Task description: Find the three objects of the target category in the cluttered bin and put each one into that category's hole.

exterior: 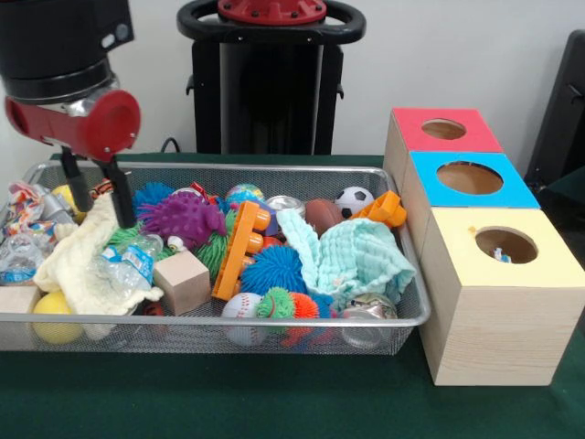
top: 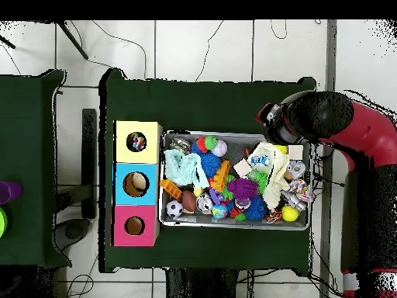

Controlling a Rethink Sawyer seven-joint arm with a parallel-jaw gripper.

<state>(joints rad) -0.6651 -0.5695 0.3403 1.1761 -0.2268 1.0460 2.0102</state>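
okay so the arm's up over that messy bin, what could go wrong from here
The pincer is open high above the pale yellow cloth, so it may snag and drag the cloth. The plastic bottle resting against the cloth could shift with it. Densely packed toys in the wire bin might be lifted by mistake.

Arm (exterior: 64, 41): black cylindrical upper housing over a glossy red wrist segment with a rounded end cap. Two thin black fingers (exterior: 120, 194) extended below. Overhead, the arm (top: 341, 124) appeared red and black; finer markings possibly present, unreadable.
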